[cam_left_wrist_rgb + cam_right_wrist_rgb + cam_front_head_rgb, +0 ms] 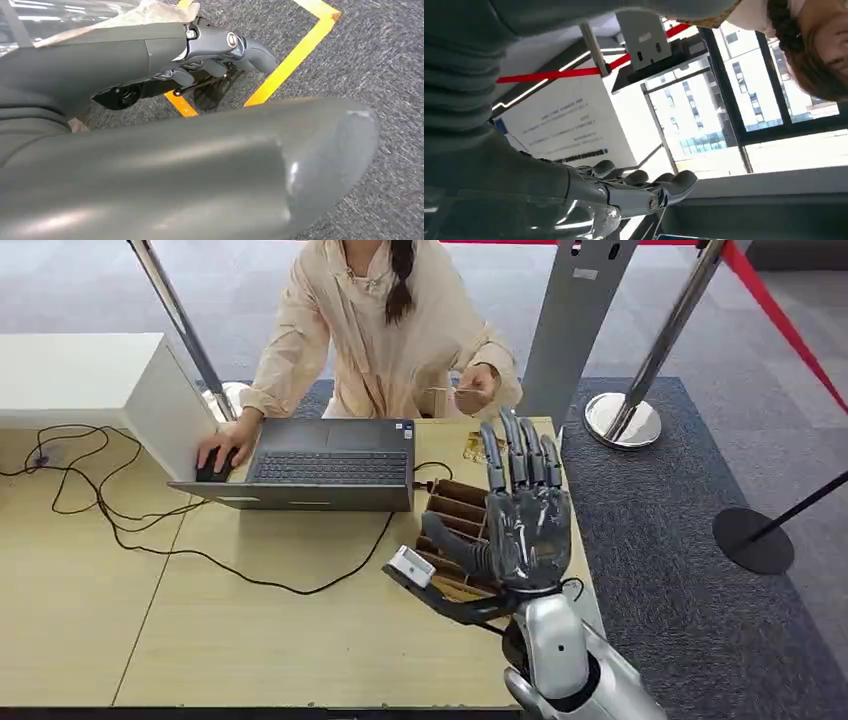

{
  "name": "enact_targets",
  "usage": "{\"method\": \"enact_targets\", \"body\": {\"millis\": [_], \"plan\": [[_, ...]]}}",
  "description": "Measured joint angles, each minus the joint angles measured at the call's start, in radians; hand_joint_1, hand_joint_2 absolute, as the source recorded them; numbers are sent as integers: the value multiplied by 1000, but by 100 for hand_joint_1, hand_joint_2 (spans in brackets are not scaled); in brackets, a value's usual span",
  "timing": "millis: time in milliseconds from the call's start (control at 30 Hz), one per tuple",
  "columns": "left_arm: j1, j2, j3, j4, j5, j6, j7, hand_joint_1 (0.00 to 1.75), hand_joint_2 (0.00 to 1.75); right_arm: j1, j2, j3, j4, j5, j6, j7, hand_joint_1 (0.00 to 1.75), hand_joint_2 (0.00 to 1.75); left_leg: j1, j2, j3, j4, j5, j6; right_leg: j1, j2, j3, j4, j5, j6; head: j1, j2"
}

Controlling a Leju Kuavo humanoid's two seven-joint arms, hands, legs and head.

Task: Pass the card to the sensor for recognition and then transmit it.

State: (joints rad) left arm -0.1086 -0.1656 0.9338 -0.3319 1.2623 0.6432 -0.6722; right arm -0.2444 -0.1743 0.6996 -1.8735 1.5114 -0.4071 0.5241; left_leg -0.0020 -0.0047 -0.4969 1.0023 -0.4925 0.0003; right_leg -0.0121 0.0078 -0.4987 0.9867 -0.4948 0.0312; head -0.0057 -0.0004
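Upright above the wooden rack (455, 508), the right hand (525, 520) holds nothing, fingers straight and apart.

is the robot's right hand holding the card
No, the right hand is raised open-palmed with nothing in it; the person's hand holds the card.

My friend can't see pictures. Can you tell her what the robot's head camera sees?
The robot's right hand is raised open, fingers up, over a wooden table, holding nothing. Across the table a person holds a card in one hand and rests the other by a laptop.
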Motion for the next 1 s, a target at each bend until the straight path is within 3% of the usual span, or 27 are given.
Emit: {"method": "enact_targets", "body": {"millis": [400, 433, 567, 633, 733, 867, 1000], "plan": [[7, -2, 0, -24, 0, 0, 8, 0, 0, 138, -7, -39, -64, -13, -113, 35, 0, 0, 0, 0, 0, 0, 0, 0, 0, 0, 0, 0, 0, 0, 0, 0], [8, -2, 1, -27, 0, 0, 8, 0, 0, 150, -10, -41, -68, -21, -132, 42, 0, 175, 0, 0, 0, 0, 0, 0, 0, 0, 0, 0, 0, 0, 0, 0], [13, -5, 2, -40, 0, 0, 8, 0, 0, 191, -23, -49, -83, -101, -234, 63, 0, 175, 0, 0, 0, 0, 0, 0, 0, 0, 0, 0, 0, 0, 0, 0], [14, -7, 2, -46, 0, 0, 8, 0, 0, 221, -25, -63, -103, -185, -272, 39, 0, 175, 0, 0, 0, 0, 0, 0, 0, 0, 0, 0, 0, 0, 0, 0], [16, -8, 3, -55, 0, 0, 13, 0, 0, 257, -11, -94, -133, -304, -286, -68, 0, 175, 0, 0, 0, 0, 0, 0, 0, 0, 0, 0, 0, 0, 0, 0], [17, -10, 7, -58, 0, 0, 23, 0, 0, 352, 59, -182, -150, -544, -287, -358, 0, 175, 0, -1, 0, 0, 0, 0, 0, -1, 0, 0, 0, 0, 0, 0], [16, -11, 12, -62, 0, 0, 23, 0, 0, 422, 118, -291, -140, -848, -289, -538, 0, 175, 0, -1, 0, 0, 0, 0, 0, -1, 0, 0, 0, 0, 0, 0]]}}
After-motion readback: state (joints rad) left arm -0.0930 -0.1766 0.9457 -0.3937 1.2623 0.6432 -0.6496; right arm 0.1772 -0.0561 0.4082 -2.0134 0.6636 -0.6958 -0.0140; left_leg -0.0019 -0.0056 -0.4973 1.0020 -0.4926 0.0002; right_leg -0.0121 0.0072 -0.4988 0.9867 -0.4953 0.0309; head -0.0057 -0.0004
